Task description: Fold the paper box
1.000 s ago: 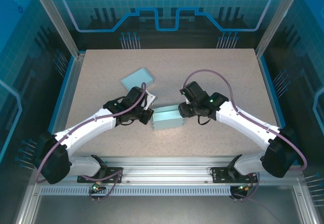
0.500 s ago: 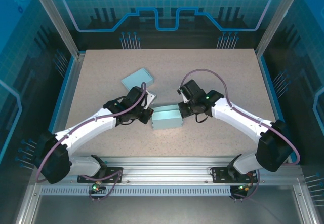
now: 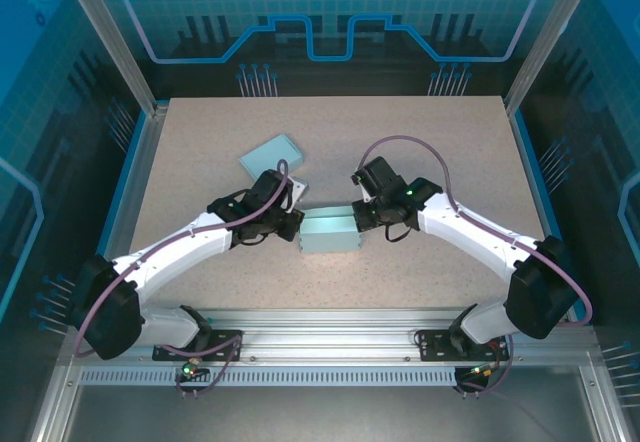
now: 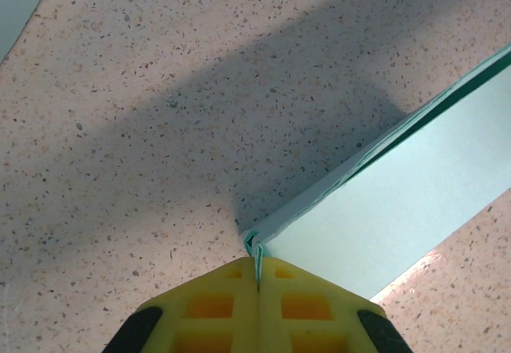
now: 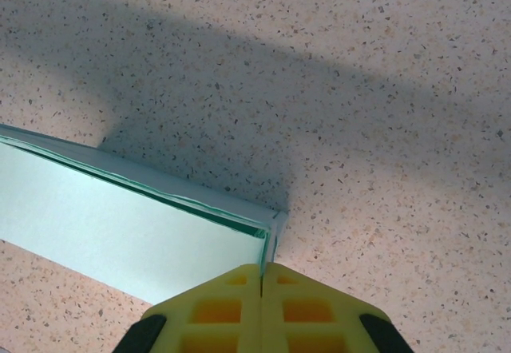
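**Top external view.** The paper box point(image 3: 328, 232), a low, pale teal rectangular form, sits mid-table point(image 3: 430, 142) between the arms. The left gripper point(image 3: 293, 224) meets its left end and the right gripper point(image 3: 361, 214) its right end. A flat teal panel point(image 3: 272, 152) lies apart, beyond the left arm.

**Left wrist view.** The left gripper point(image 4: 257, 267) is clamped on a corner edge of the paper box point(image 4: 399, 201), its yellow, pocketed jaws pressed flat together with only a sliver of card between them. Likely hazard: so narrow a bite may slip free if the arm pulls outward. The card is thin, smooth and matt, in layered plies with a darker green inner line. The table is speckled, stone-like and beige.

**Right wrist view.** The right gripper point(image 5: 263, 271) is likewise pinched shut on the opposite corner edge of the paper box point(image 5: 120, 229). Likely hazard: unequal pulling or twisting between the arms could tear or crease the card at the pinch, or skew the walls out of square.
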`<state>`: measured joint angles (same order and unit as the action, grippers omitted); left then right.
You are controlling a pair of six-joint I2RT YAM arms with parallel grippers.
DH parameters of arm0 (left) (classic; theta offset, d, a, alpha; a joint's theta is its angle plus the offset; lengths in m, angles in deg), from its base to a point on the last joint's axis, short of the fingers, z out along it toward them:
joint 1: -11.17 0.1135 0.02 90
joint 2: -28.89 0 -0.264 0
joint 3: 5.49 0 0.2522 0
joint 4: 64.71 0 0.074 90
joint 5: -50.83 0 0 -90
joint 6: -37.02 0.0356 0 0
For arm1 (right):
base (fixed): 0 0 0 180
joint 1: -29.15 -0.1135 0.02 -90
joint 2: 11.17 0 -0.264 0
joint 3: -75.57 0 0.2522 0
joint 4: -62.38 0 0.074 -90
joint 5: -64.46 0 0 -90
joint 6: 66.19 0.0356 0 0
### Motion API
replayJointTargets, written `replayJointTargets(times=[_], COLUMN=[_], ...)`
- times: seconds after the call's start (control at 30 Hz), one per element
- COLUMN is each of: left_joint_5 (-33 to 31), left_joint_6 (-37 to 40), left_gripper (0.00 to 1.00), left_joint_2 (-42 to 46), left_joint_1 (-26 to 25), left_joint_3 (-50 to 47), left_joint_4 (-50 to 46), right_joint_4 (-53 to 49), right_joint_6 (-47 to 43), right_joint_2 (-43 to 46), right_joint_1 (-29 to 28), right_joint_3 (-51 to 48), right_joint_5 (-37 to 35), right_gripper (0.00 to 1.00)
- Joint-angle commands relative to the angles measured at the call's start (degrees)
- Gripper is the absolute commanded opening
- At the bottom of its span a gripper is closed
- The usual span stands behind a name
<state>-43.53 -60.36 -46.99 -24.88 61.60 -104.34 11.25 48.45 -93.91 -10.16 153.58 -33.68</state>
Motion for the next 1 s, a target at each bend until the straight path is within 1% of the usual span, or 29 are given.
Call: replayJointTargets(times=[0.0, 0.13, 0.23, 0.47, 0.67, 0.73, 0.83, 0.97], left_joint_5=[2.57, 4.98, 5.68, 5.38, 7.68, 8.05, 8.96, 10.25], left_joint_6=[-4.24, -9.89, -12.75, -15.43, -17.4, -18.13, -19.01, -19.57], left_gripper=[0.02, 0.04, 0.05, 0.07, 0.08, 0.09, 0.14, 0.15], left_joint_2=[-0.45, 0.42, 0.31, 0.2, 0.46, 0.46, 0.64, 0.6], left_joint_1=[-0.51, -1.67, -2.56, -3.16, -3.2, -3.24, -3.25, -3.23], left_joint_3=[-0.68, -2.7, -3.22, -2.75, -2.71, -2.78, -2.9, -3.03], left_joint_4=[5.78, 11.21, 12.9, 11.81, 13.07, 13.42, 14.32, 15.08], right_joint_4=[3.19, 3.32, 3.7, 3.06, 2.89, 2.91, 2.72, 2.57], right_joint_6=[1.59, 2.44, 2.69, 2.43, 2.09, 2.06, 2.04, 1.99], right_joint_2=[-0.32, -0.6, -0.91, -2.2, -3.36, -3.87, -4.62, -5.49], right_joint_1=[-2.59, -3.85, -4.72, -6.6, -7.66, -8.05, -8.57, -9.02], right_joint_3=[0.95, 1.41, 1.48, 2.41, 3.08, 3.28, 3.64, 4.08], right_joint_5=[3.04, 0.01, -1.34, -4.66, -6.35, -6.62, -7.25, -7.66], right_gripper=[0.0, 0.0, 0.0, 0.0, 0.0, 0.0, 0.0, 0.0])
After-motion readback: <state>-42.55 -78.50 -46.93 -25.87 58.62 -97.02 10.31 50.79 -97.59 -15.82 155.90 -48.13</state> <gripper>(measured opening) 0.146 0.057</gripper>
